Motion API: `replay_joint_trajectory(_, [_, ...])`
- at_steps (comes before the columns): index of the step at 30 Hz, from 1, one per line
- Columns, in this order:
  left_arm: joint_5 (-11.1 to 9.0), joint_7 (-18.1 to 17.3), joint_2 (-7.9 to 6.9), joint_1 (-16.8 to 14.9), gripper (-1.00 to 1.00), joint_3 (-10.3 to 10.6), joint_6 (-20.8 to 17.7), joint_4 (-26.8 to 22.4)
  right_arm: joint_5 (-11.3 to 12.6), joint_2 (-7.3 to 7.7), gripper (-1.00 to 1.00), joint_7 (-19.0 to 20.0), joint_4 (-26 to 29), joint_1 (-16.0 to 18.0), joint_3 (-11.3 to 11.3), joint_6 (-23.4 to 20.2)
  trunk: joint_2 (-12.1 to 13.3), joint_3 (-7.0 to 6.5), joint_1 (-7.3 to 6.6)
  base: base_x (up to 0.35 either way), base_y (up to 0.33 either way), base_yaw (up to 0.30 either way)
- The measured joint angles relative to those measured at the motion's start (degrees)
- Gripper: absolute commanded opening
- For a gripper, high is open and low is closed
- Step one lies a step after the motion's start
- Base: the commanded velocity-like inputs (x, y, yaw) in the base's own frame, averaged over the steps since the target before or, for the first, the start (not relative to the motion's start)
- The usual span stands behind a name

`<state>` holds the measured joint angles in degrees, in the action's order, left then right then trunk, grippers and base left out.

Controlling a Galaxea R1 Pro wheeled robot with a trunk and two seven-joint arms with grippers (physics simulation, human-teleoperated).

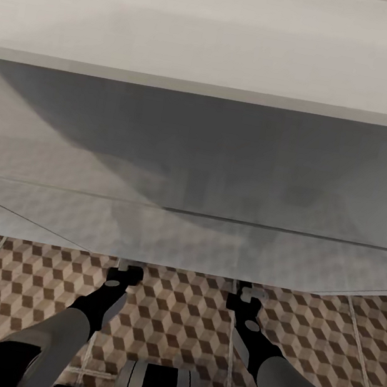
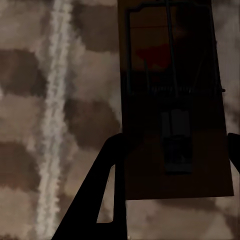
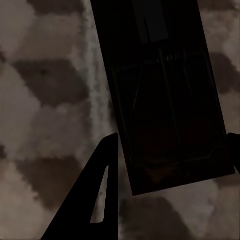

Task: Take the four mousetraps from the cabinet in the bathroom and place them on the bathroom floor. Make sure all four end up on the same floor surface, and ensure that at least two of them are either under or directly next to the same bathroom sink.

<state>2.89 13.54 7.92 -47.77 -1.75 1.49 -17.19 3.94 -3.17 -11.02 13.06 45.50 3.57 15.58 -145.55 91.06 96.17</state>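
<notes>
The sink looms wide and white across the head view, drain at its far left corner, its vanity front hanging over the cube-patterned floor. Both arms reach low under that front edge. The left gripper has its jaws set either side of a mousetrap (red patch on the board, close over the tiles). The right gripper likewise brackets a second, darker trap beside a grout line.
</notes>
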Motion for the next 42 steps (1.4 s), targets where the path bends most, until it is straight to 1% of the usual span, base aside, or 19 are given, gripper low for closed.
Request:
replay_joint_trajectory(7, [-0.14,0.01,-0.63,-0.02,-1.0,-0.08,0.1,-0.14,-0.08,-0.04,-1.0,-0.45,0.0,0.0,0.0,-1.07,0.0,0.0,0.0,0.0,0.0,0.0])
replay_joint_trajectory(15, [-0.26,0.01,-0.65,-0.02,-1.0,-0.1,0.1,-0.21,-0.13,-0.03,-1.0,-0.63,0.08,0.0,0.0,-2.88,0.0,0.0,0.0,0.0,0.0,0.0])
replay_joint_trajectory(24, [-0.31,0.01,-0.64,-0.02,-1.0,-0.1,0.07,-0.17,-0.14,-0.05,-1.0,-0.56,0.09,0.0,0.0,-3.06,0.0,0.0,0.0,0.0,0.0,0.0])
replay_joint_trajectory(29, [0.2,-0.01,-0.52,-0.02,-1.0,0.04,0.15,0.04,-0.1,-0.08,-1.0,-0.56,0.09,0.0,0.0,-3.12,0.0,0.0,0.0,0.0,0.0,0.0])
replay_joint_trajectory(37, [0.25,-0.01,-0.43,-0.02,-1.0,0.06,0.26,-0.1,-0.15,-0.09,-1.0,-0.56,0.09,0.0,0.0,-3.84,0.0,0.0,0.0,0.0,0.0,0.0])
replay_joint_trajectory(42, [0.28,-0.01,-0.17,-0.02,-1.0,0.1,0.61,-0.19,-0.2,-0.09,-1.0,-0.33,0.09,0.0,0.0,-4.13,0.0,0.0,0.0,0.002,0.0,0.0])
